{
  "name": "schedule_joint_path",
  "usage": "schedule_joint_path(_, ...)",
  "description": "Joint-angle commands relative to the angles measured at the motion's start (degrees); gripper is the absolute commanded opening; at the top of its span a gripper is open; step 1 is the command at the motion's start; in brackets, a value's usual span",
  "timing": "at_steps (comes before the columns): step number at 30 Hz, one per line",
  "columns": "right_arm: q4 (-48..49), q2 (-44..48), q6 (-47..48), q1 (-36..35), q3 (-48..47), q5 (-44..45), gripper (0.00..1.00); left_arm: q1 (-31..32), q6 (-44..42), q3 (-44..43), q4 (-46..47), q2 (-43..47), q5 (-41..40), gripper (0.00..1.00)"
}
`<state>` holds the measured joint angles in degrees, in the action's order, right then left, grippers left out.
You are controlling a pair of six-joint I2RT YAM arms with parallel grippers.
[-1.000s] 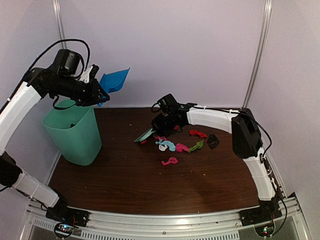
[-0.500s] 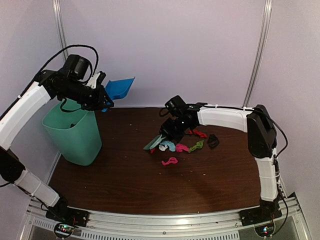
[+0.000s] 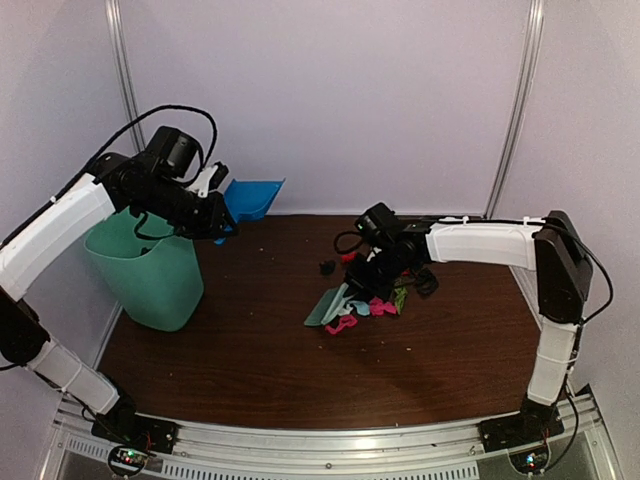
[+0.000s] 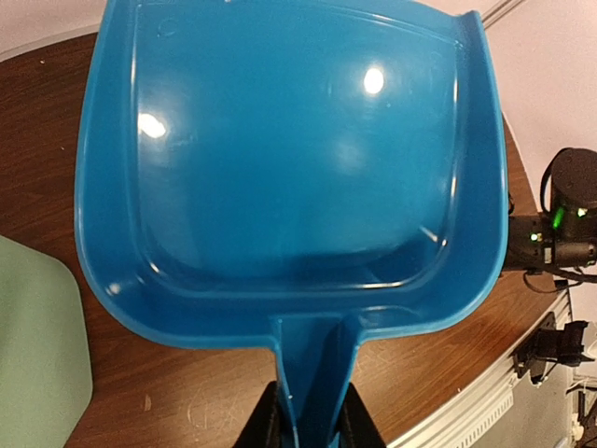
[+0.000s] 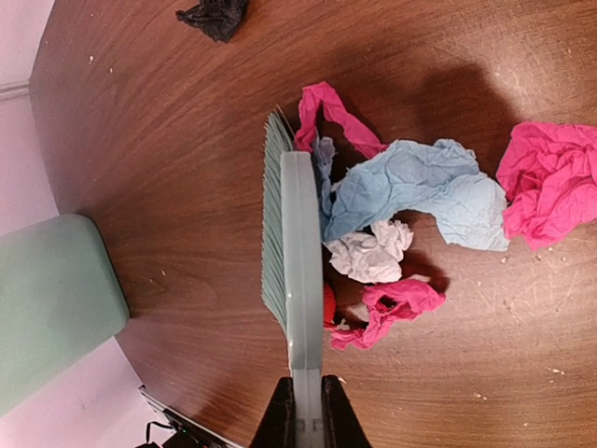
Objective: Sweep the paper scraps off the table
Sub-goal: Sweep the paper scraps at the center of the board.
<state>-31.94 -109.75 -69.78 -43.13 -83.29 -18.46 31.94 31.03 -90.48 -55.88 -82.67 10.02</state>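
My left gripper is shut on the handle of the blue dustpan, held empty in the air by the bin's rim. My right gripper is shut on the handle of the pale green brush, whose bristles rest on the table. The paper scraps are bunched against the brush: cyan, white, pink and magenta. A black scrap lies apart behind the brush, and another lies right of the pile.
The mint-green bin stands at the table's left edge. A silver frame rail runs along the near edge by the arm bases. White walls close the back and sides.
My left arm has lowered the dustpan, still by the bin's rim. My right arm has swung the brush right and nearer, bunching the scraps and leaving one black scrap behind.
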Motion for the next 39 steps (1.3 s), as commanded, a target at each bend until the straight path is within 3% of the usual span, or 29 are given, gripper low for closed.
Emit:
schedule_joint_path(1, -6.57, 1.99, 6.04, -0.56, 3.99, -0.95, 0.0, 2.36, -0.78, 3.24, 3.91, 0.12, -2.29, 0.0)
schedule_joint_path(10, -8.84, 9.09, 14.26, -0.69, 4.11, -2.77, 0.0, 4.79, 0.85, 8.7, 6.12, 2.1, -3.69, 0.0)
schedule_joint_path(15, -5.67, 10.12, 14.1, 0.17, 0.41, -3.35, 0.0, 4.79, 1.38, 9.87, 6.83, 3.72, -3.92, 0.0)
schedule_joint_path(28, 9.02, -0.19, -0.83, 5.76, -11.13, -4.0, 0.0, 4.79, 1.43, 11.84, 5.99, 6.75, -4.59, 0.0)
schedule_joint_path(39, 11.81, -14.14, -11.67, 8.57, -23.17, -1.2, 0.0, 4.79, 0.41, 13.79, 6.0, 6.68, -4.63, 0.0)
